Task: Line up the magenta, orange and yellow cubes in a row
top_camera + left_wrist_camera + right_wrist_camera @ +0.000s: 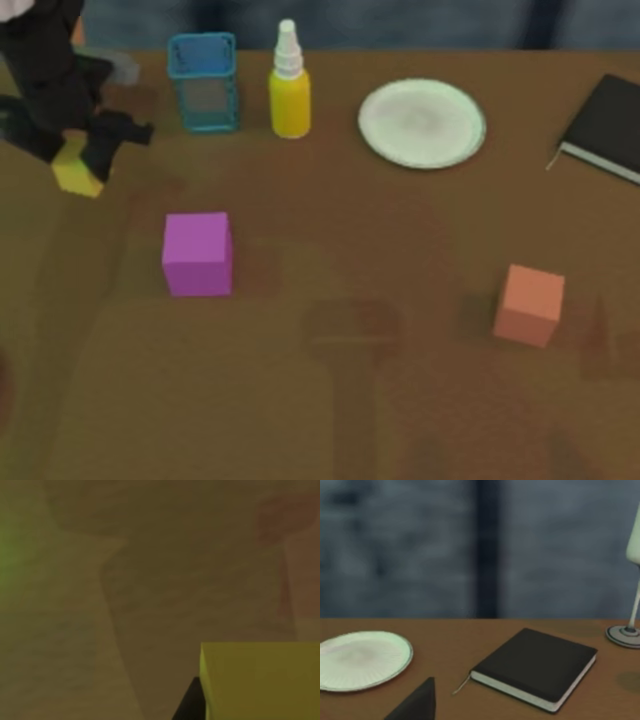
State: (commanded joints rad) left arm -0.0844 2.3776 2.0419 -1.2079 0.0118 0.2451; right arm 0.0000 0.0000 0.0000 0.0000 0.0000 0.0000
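Gripping the yellow cube (76, 176) near the desk's far left corner, my left gripper (80, 160) seems clamped on it, probably lifted for carrying toward the magenta cube (197, 253); orange cube (529, 304) waits right.

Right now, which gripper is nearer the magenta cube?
Left. The left gripper sits at the table's far left, holding the yellow cube, up-left of the magenta cube. The right gripper is outside the top view.
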